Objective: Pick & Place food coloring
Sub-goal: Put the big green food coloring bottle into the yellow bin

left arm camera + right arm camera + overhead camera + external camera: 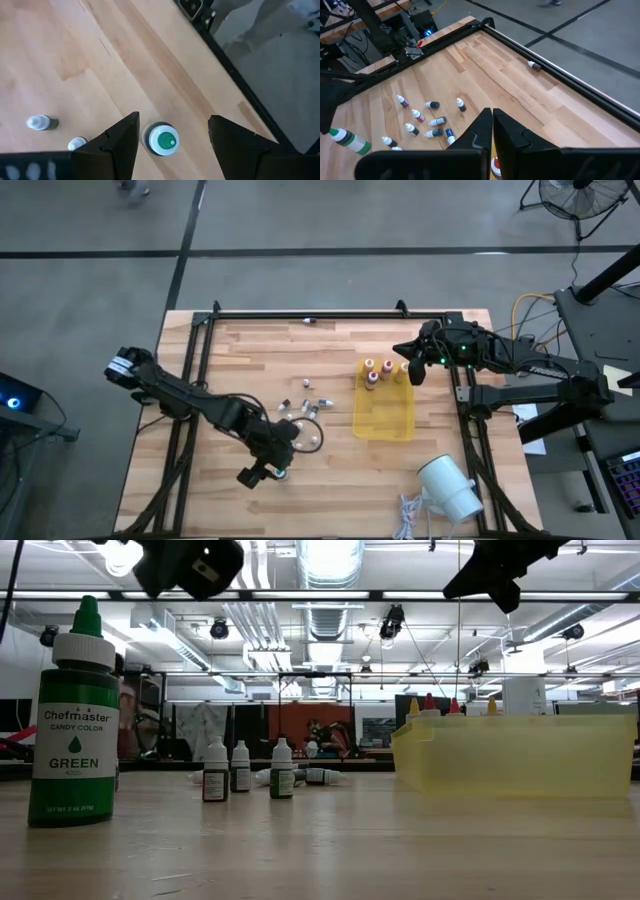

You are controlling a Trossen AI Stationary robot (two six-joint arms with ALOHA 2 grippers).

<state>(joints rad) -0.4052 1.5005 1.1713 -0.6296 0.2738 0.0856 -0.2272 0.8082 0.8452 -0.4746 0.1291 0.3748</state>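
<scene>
Green-topped food coloring bottle (74,715) stands upright near the table's front edge. Left gripper (172,145) hovers directly above it, fingers half open, holding nothing. Small vials (305,409) lie scattered nearby. Right gripper (491,131), fully closed and empty, hangs over the yellow tray (385,420).

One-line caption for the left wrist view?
Open left gripper poised above the upright green-capped bottle on the wooden table.
</scene>
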